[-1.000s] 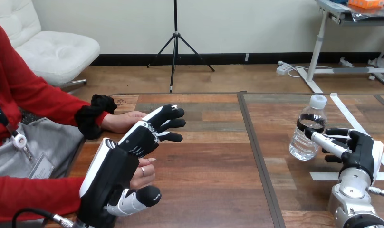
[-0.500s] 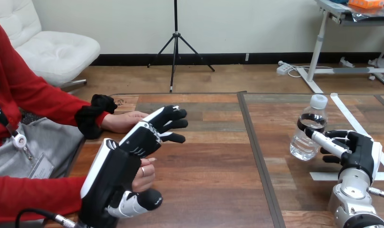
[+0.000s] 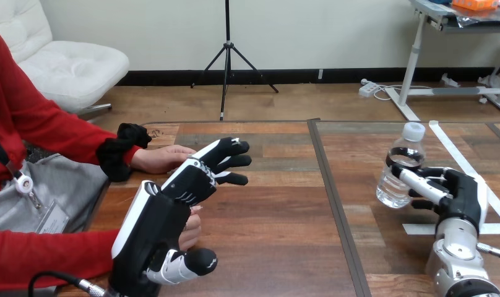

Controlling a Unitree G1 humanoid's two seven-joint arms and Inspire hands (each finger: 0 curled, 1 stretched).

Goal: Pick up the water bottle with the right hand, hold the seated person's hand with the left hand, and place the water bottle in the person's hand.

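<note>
Wooden table (image 3: 278,210): right hand (image 3: 461,195) curls round the upright water bottle (image 3: 394,187); left hand (image 3: 173,204), fingers straight, overlies the person's near hand (image 3: 190,230).

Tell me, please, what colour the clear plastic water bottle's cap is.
The round cap is white; head view.

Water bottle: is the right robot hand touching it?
Cannot tell. In the head view the right robot hand overlaps the right side of the water bottle, but neither contact nor a gap shows plainly.
</note>
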